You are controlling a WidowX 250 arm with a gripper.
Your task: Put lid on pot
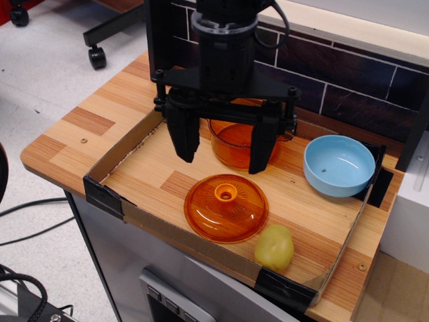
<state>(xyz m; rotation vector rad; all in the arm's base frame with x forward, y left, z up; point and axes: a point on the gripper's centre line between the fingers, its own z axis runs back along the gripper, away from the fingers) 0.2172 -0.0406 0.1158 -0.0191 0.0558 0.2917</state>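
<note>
Orange translucent lid [226,207] flat, knob up; pot [236,141] behind, uncovered.

So everything sits on a wooden table [80,134] inside a low cardboard border [120,151]. The lid [226,207] lies flat near the front edge, middle-ish. The pot [234,144] is right behind it, not touching. The gripper [224,151] hangs above, in front of the pot. The bowl [338,166] is off to the right, and a potato-like lump [274,247] sits just right of the lid, at the front.
</note>
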